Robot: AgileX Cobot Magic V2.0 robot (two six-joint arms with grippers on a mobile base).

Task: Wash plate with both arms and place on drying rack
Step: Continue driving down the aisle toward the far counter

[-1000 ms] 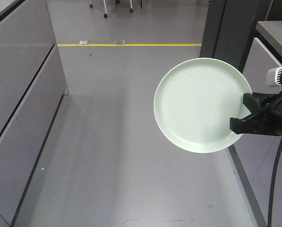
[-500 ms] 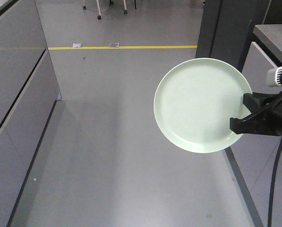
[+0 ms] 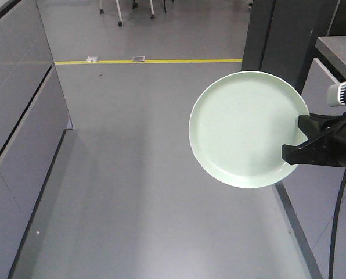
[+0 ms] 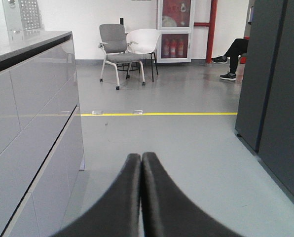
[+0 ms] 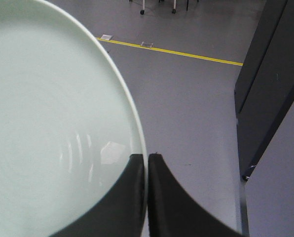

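A smooth grey floor fills the room, crossed at the far side by a yellow line. Grey cabinets with a dark top run along the left side, and a tall dark cabinet stands on the right beyond the line's end. Closer in on the right, the corner of a dark-topped desk shows. Past the line, against the white wall, a grey chair and a white chair stand side by side on castors. Just beside them a white-framed glass case holds red cylinders on its lower shelf. The legs of a seated person show at the dark cabinet's edge. The plate is in the air above the floor, right of centre in the front view, its pale green face turned towards that camera and touching no surface. The right pincer is clamped on the plate's right-hand rim, one black finger on each side of the edge, so the plate extends leftward from it. A grey-white camera module sits above that arm and a black cable hangs below it. The left pincer has its two fingers pressed together with nothing between them. It points along the floor towards the chairs, and the plate is not in its view.
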